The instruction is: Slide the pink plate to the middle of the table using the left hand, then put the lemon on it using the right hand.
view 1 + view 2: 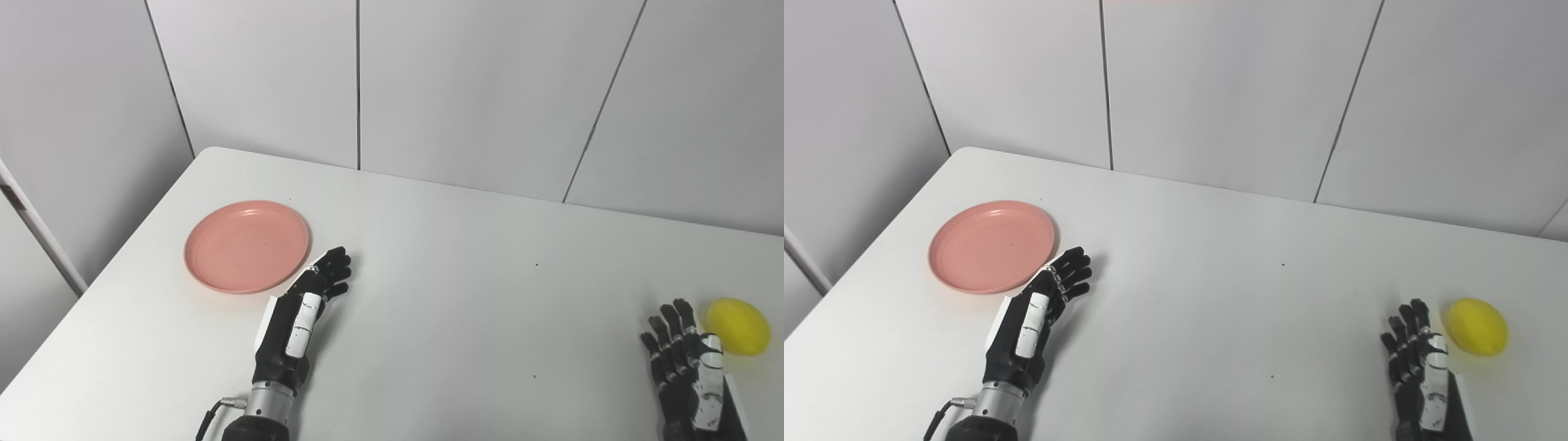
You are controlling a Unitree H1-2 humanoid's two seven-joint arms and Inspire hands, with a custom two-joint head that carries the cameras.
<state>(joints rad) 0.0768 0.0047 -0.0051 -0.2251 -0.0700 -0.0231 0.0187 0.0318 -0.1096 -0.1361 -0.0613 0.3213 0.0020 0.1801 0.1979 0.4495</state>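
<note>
My left hand (303,306) lay low over the bench (465,294), palm turned inward, its fingers (334,269) straight and a little apart, holding nothing. The fingertips pointed away from me and slightly right. Just to their left sat the pink plate (247,246), its near right rim close beside my knuckles; I could not tell whether the side of my hand touched that rim or stood a hair off it. The plate rested flat on the white bench, well over on the left side and short of the middle, and nothing lay in it. From my wrist a silver cuff (268,401) ran down to the bottom edge of the view, with a thin dark cable (211,416) looping off its left side.

My right hand (1421,367) stood at the lower right, also open, fingers (1405,334) spread and reaching away from me, nothing between them. The lemon (1478,326) sat on the bench just beyond and to the right of that hand, bright yellow, lying on its side. In the left eye view it appeared almost against my outermost finger, while the right eye view showed a narrow strip of bench between them, so the two were apart. The lemon and the plate were well apart, on opposite sides of the bench. Behind the bench stood pale grey wall panels (1213,92) with dark seams.
</note>
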